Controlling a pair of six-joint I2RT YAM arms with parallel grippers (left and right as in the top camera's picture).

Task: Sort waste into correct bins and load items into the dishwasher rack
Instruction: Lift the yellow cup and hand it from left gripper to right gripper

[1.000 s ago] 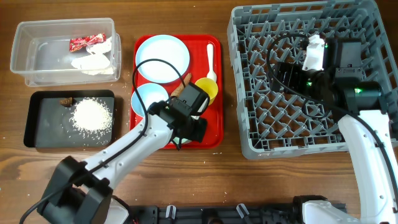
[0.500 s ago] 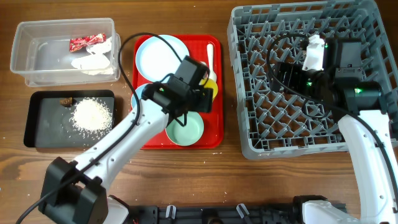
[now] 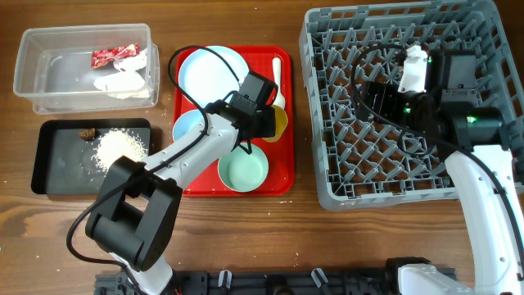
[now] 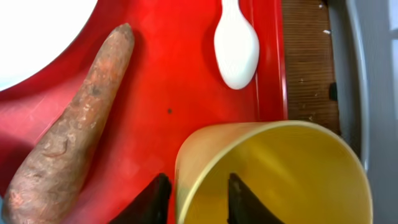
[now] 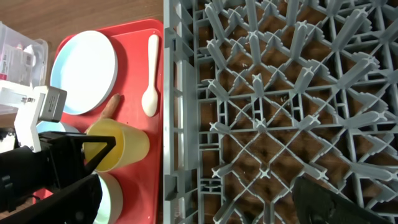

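Note:
My left gripper (image 3: 264, 123) is open at the yellow cup (image 3: 278, 123) on the red tray (image 3: 282, 176). In the left wrist view one fingertip (image 4: 154, 198) is outside the cup's (image 4: 280, 174) rim and the other is inside it. The brown carrot-like stick (image 4: 68, 137) and the white spoon (image 4: 236, 50) lie beside the cup. The pale blue plate (image 3: 209, 72) and two bowls (image 3: 243, 170) (image 3: 187, 129) are on the tray. My right gripper (image 3: 378, 92) hovers open and empty over the grey rack (image 3: 409, 176); both fingers show.
The clear tub (image 3: 49, 86) at the back left holds the red wrapper (image 3: 113, 55) and white paper (image 3: 123, 82). The black tray (image 3: 49, 176) in front of it holds rice grains (image 3: 121, 150) and a dark scrap (image 3: 86, 133). The rack's wall stands just right of the red tray.
My left gripper has moved from the near bowl toward the back of the tray and now straddles the yellow cup's rim. The right arm has not moved.

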